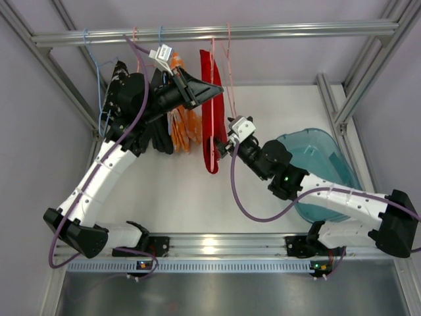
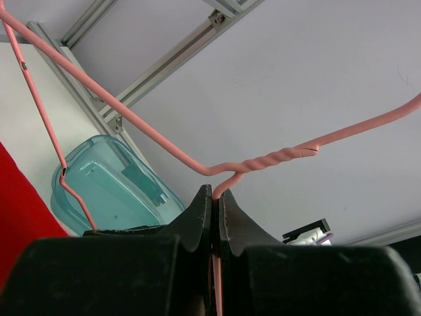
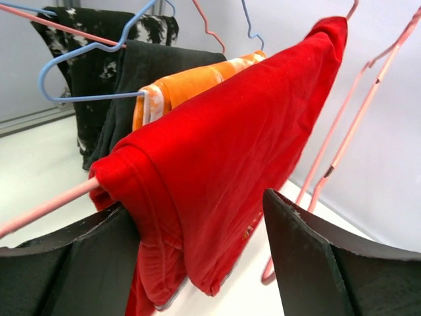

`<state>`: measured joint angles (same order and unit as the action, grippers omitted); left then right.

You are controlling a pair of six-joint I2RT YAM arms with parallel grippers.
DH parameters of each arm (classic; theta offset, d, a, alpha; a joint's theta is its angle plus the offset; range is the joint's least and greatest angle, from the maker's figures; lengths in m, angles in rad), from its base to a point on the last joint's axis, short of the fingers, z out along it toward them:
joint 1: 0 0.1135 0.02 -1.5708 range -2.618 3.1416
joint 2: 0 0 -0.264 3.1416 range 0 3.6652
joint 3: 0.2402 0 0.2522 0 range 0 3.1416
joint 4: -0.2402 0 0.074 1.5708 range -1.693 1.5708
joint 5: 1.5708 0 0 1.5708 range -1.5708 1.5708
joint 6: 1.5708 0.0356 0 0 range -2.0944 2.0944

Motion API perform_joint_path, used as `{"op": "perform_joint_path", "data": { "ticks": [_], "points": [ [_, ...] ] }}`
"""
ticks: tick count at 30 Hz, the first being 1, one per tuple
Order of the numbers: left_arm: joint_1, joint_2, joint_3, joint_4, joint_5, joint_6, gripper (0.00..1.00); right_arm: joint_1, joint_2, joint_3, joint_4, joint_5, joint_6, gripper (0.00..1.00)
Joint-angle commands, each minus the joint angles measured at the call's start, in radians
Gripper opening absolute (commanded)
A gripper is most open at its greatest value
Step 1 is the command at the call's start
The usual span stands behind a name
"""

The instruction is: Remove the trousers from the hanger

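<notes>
Top external view: the red trousers (image 1: 210, 112) hang folded over a pink hanger (image 2: 276, 158) on the metal rail (image 1: 263, 31), above the white worktop (image 1: 191, 197). Orange trousers (image 1: 185, 125) hang just beside them (black clothes (image 3: 131, 72) are further along). The left fingers (image 2: 200, 214) are pinched shut on the pink hanger's wire, right under its twisted neck. The right fingers (image 3: 309, 250) are spread wide, one on each side of the red cloth. A blue-green tub (image 1: 322, 161) sits by the right arm
</notes>
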<state>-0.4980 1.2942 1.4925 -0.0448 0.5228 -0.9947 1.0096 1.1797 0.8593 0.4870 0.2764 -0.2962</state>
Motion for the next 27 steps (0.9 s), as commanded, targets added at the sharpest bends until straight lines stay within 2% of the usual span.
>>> {"op": "perform_joint_path", "data": {
  "ticks": [1,11,13,16,17,18,19,20,22,27],
  "points": [
    [-0.002,-0.042,0.026,0.194,0.029,-0.004,0.0,-0.02,0.021,0.087,0.114,0.09,-0.018,0.72],
    [-0.002,-0.056,-0.011,0.195,0.036,-0.024,0.0,-0.02,0.075,0.127,0.157,0.164,-0.075,0.54],
    [-0.002,-0.064,-0.015,0.194,0.039,-0.024,0.0,-0.022,0.078,0.121,0.177,0.162,-0.084,0.52],
    [-0.004,-0.072,-0.024,0.194,0.042,-0.031,0.0,-0.028,0.098,0.121,0.193,0.153,-0.08,0.59],
    [-0.002,-0.075,-0.029,0.194,0.042,-0.032,0.0,-0.029,0.101,0.124,0.196,0.146,-0.07,0.52],
    [-0.004,-0.076,-0.031,0.194,0.045,-0.033,0.0,-0.037,0.106,0.127,0.196,0.136,-0.064,0.41],
    [-0.004,-0.078,-0.034,0.194,0.045,-0.033,0.0,-0.042,0.112,0.133,0.191,0.126,-0.055,0.18],
    [-0.004,-0.081,-0.04,0.192,0.042,-0.032,0.0,-0.046,0.113,0.148,0.182,0.127,-0.041,0.11],
    [-0.004,-0.085,-0.037,0.166,0.04,-0.018,0.0,-0.054,0.11,0.173,0.136,0.119,-0.035,0.0],
    [-0.002,-0.108,-0.055,0.148,0.039,0.013,0.0,-0.057,0.045,0.247,0.035,0.09,0.006,0.0]
  ]
}}
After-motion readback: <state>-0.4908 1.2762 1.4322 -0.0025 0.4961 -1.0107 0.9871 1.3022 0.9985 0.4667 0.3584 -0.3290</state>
